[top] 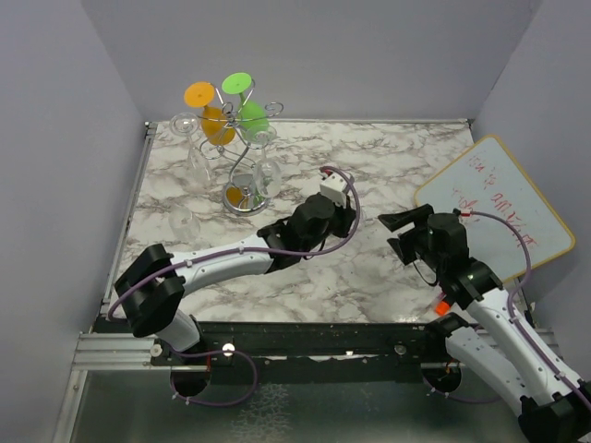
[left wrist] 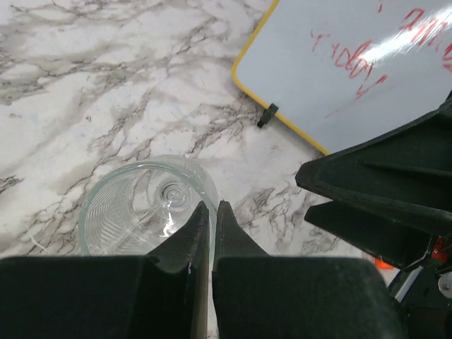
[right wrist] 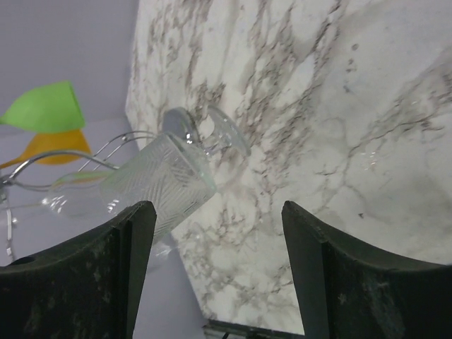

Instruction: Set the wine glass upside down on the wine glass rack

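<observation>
Left pincer (left wrist: 212, 205) pinched shut on clear wine glass (left wrist: 138, 208), apparently at its rim, stem beyond the bowl; right pincer (right wrist: 215, 212) wide, empty, glass just ahead; wine glass rack (top: 245, 197) well off left-forward, so inverting and hanging remain.

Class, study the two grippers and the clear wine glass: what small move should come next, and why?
Probably move the right gripper forward to the glass. Its jaws stand open, while the left gripper looks shut on the wine glass rim, so moving in would let the right gripper take it for the wine glass rack.
</observation>
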